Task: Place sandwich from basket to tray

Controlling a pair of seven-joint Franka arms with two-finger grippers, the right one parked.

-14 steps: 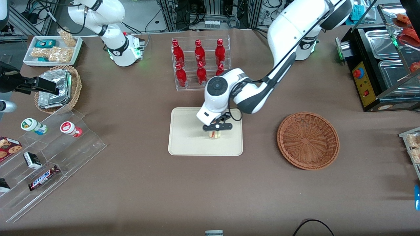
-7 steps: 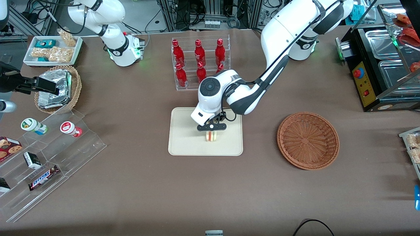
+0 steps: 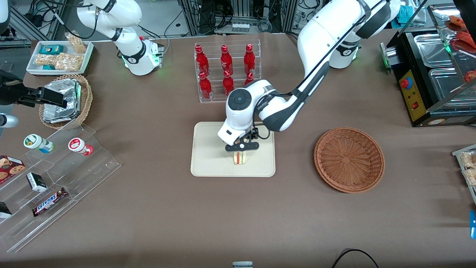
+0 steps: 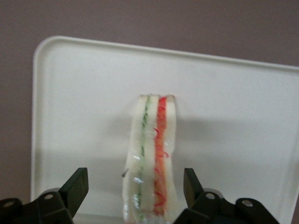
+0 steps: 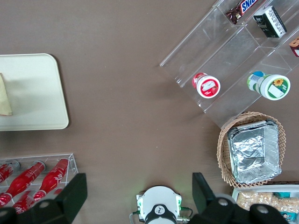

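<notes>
The sandwich (image 3: 240,158), a white wedge with green, orange and red layers in clear wrap, stands on edge on the cream-beige tray (image 3: 208,149). My left gripper (image 3: 241,151) hangs just above it, open. In the left wrist view the sandwich (image 4: 152,154) stands between the two black fingers (image 4: 77,186) with a gap on each side, on the tray (image 4: 84,93). The reddish-brown wicker basket (image 3: 349,159) lies toward the working arm's end of the table and holds nothing. The right wrist view shows the tray (image 5: 32,93) and a corner of the sandwich (image 5: 4,100).
A clear rack of red bottles (image 3: 227,72) stands just farther from the front camera than the tray. Toward the parked arm's end are a tan basket with foil packets (image 3: 65,100), a white snack tray (image 3: 59,56) and a clear stepped stand (image 3: 55,175). A black appliance (image 3: 435,74) stands toward the working arm's end.
The gripper and sandwich shifted a little over the tray toward the parked arm's end and came nearer the front camera. The sandwich now stands on the tray between parted fingers.
</notes>
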